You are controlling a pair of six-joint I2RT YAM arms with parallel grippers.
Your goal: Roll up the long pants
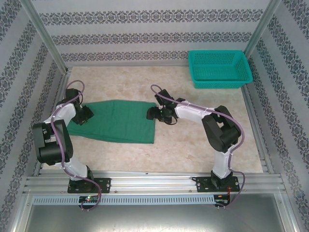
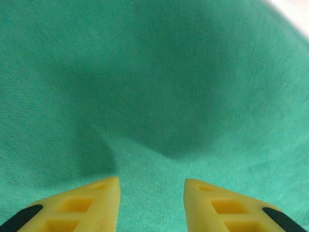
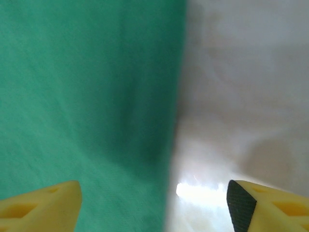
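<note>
I am working over the long pants (image 1: 116,121), which are lying folded flat as a dark green slab left of centre in the overhead view, on the pale table (image 1: 193,145). My left gripper (image 1: 86,116) is sitting at the cloth's left end, and my right gripper (image 1: 152,113) is sitting at its upper right corner. A teal mesh basket (image 1: 219,67) is standing well apart in the upper right of that frame, near the back wall.

In the left wrist view, my left gripper (image 2: 150,181) is holding its jaws apart, the two yellow fingers (image 2: 91,203) rising from the bottom edge with green cloth (image 2: 154,87) showing between them. A soft crease is running down toward the left finger, and a sliver of table (image 2: 294,9) is peeking in at the upper right corner.

In the right wrist view, my right gripper (image 3: 153,186) is spread wide and straddling the garment's edge. The pants (image 3: 82,96) are covering the left half of the frame and bare table (image 3: 246,87) the right half. One finger (image 3: 43,203) is hovering over cloth at lower left, the other over the table at lower right. Whether any fingertip is touching the fabric, I cannot tell.
</note>
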